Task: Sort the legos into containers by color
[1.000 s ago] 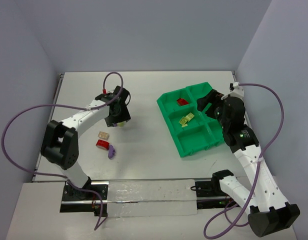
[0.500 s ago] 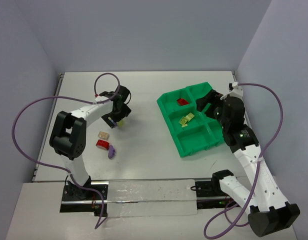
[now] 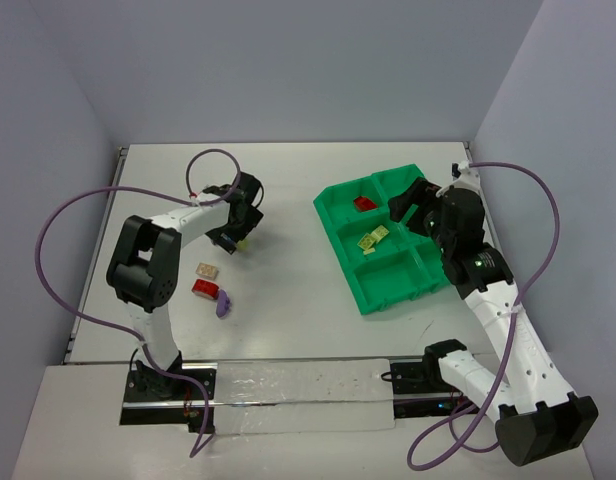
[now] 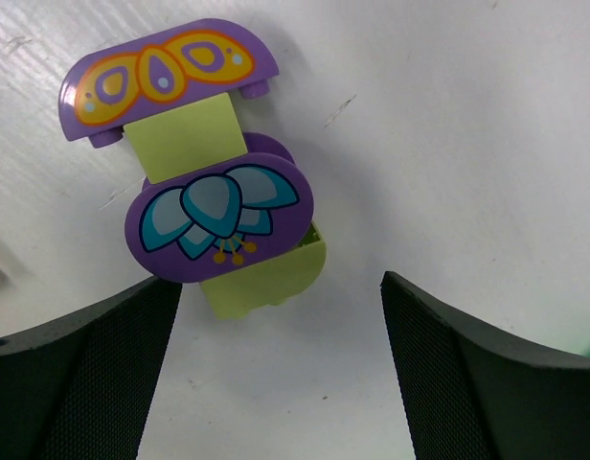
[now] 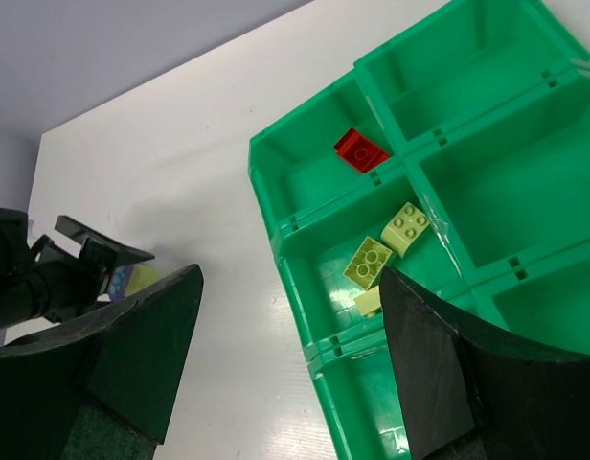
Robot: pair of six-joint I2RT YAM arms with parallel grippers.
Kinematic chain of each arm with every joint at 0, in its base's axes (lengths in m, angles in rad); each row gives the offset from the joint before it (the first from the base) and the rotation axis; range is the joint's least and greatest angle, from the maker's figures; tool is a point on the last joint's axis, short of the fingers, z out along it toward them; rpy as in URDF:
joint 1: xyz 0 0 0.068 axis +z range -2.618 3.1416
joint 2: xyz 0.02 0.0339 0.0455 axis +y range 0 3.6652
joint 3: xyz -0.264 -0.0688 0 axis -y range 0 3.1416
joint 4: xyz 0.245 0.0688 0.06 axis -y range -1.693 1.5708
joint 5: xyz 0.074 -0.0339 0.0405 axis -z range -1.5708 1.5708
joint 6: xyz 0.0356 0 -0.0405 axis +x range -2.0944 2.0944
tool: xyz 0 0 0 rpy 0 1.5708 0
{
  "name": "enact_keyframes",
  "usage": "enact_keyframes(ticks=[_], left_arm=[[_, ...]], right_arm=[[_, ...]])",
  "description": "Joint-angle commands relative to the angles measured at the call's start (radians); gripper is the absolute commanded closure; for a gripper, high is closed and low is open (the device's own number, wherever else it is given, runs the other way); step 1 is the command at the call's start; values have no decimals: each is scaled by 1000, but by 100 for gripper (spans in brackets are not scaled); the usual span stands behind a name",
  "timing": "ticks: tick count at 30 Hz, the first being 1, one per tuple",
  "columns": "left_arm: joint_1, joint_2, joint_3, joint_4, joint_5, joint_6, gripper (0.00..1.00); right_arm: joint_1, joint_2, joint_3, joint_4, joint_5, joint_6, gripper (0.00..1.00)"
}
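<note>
The left tool (image 3: 235,238) hangs low over the far left part of the surface (image 3: 288,180). Its two fingers (image 4: 84,374) are wide apart and it has hold of nothing. Between the finger tips lies a small stack: a yellow-green brick (image 4: 268,273) with a purple oval piece (image 4: 218,225) on top, printed with a blue flower. A purple arched piece (image 4: 166,75) with an orange butterfly print lies at its far end. The left finger is just beside the oval piece; if it touches, I cannot tell. Nearer to the arm bases lie a cream brick (image 3: 206,270), a loose red brick (image 3: 204,288) just beside it, and a purple brick (image 3: 223,301) close against the red one. The right tool (image 3: 406,203) is above the far side of the tray (image 3: 338,258), which sits on the right half of the surface, turned a little. This tool is also wide open and empty. In the tray column facing the left arm, a red brick (image 5: 361,150) lies in the far compartment. Three yellow-green bricks (image 5: 386,251) lie in the middle one.
</note>
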Motion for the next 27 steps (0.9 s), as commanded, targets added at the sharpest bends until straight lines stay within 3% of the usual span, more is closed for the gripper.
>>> enact_keyframes(ticks=[1,14,21,27], left_arm=[[1,4,-28,123,-32,-11,8],[3,11,-75,118,-54,-65,10],[4,-115,-168,305,95,210,9],[3,-283,-186,184,119,373,10]], right_arm=[[5,12,59,40,-13,-21,19],[5,-4,46,26,-3,-27,19],[5,-2,33,33,-12,-18,19],[5,-9,30,29,-9,-19,19]])
